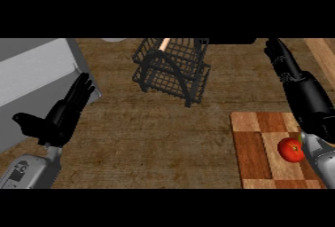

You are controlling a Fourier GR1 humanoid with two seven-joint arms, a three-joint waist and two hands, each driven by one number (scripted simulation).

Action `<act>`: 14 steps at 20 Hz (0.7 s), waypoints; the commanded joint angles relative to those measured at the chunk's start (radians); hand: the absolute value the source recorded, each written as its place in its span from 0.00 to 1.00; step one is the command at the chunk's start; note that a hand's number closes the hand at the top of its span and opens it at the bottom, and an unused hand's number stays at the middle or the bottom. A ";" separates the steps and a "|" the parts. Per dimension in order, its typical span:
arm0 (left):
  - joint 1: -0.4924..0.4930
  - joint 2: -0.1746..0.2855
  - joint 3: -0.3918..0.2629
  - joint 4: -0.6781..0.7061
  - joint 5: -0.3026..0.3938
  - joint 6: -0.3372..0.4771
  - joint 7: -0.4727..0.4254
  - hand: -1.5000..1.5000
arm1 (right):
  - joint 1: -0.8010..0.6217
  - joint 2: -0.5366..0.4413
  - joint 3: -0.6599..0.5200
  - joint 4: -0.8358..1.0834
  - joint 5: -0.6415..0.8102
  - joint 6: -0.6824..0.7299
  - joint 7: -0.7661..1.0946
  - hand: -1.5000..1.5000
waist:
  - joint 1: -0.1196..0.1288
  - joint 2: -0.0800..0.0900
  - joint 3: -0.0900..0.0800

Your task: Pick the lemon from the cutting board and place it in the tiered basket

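Observation:
The black wire tiered basket (171,71) stands at the back centre of the counter, tilted in this view, with a pale stick-like part (163,43) at its top. The wooden cutting board (252,150) lies at the lower right and carries a red tomato (290,150). Only a sliver of the lemon shows beside the tomato, the rest hidden behind my right wrist. My right hand (306,99) stretches up along the right edge above the board, its fingers (278,53) straight and reaching level with the basket's top, to the right of it. My left hand (62,117) rests open at the left, fingers up, holding nothing.
A grey slab-like surface (33,75) fills the upper left, just beside my left hand. A light wooden strip (323,53) runs along the top right corner. Brown countertop (157,142) lies between the basket, the board and my left hand.

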 commanded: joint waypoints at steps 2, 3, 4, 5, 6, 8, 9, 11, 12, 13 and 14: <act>0.042 -0.021 -0.009 0.036 -0.045 -0.030 -0.057 0.50 | 0.046 0.018 -0.099 0.132 -0.055 0.016 0.000 0.00 | 0.004 -0.001 0.002; 0.038 -0.011 -0.001 0.054 -0.050 -0.041 -0.080 0.50 | 0.071 0.054 -0.097 0.195 -0.055 -0.006 -0.035 0.00 | 0.007 0.002 0.002; 0.025 -0.001 -0.016 0.047 -0.062 -0.030 -0.046 0.50 | 0.084 0.055 -0.144 0.253 -0.093 -0.019 -0.016 0.00 | 0.007 0.005 0.003; 0.009 -0.028 -0.048 0.024 -0.085 0.002 -0.025 0.50 | 0.109 0.071 -0.158 0.318 -0.097 -0.033 -0.030 0.00 | 0.008 0.008 0.005; 0.038 -0.045 -0.069 0.016 -0.097 0.005 -0.047 0.50 | 0.098 0.071 -0.203 0.350 -0.132 -0.048 0.024 0.00 | 0.011 0.007 0.004; 0.065 -0.068 -0.097 0.052 -0.093 -0.031 -0.076 0.50 | 0.117 0.069 -0.179 0.469 -0.003 -0.152 0.033 0.00 | 0.021 0.015 0.003; 0.053 -0.060 -0.079 0.064 -0.075 -0.053 -0.074 0.50 | 0.120 0.136 -0.208 0.528 -0.091 -0.096 -0.083 0.00 | 0.024 0.014 0.005; 0.092 -0.057 -0.088 0.041 -0.097 -0.044 -0.078 0.50 | 0.123 0.161 -0.276 0.589 -0.139 -0.048 -0.290 0.00 | 0.022 0.005 0.005; 0.043 -0.119 -0.090 0.141 -0.135 -0.015 -0.120 0.50 | 0.112 0.205 -0.237 0.581 -0.079 -0.093 -0.328 0.00 | 0.007 0.003 0.003; 0.053 -0.128 -0.096 0.099 -0.135 -0.021 -0.077 0.50 | 0.092 0.175 -0.253 0.617 -0.061 -0.063 -0.360 0.00 | 0.009 0.000 0.002; 0.030 -0.137 -0.085 0.128 -0.130 -0.029 -0.074 0.50 | 0.089 0.113 -0.273 0.604 -0.051 -0.036 -0.367 0.00 | 0.005 -0.001 0.002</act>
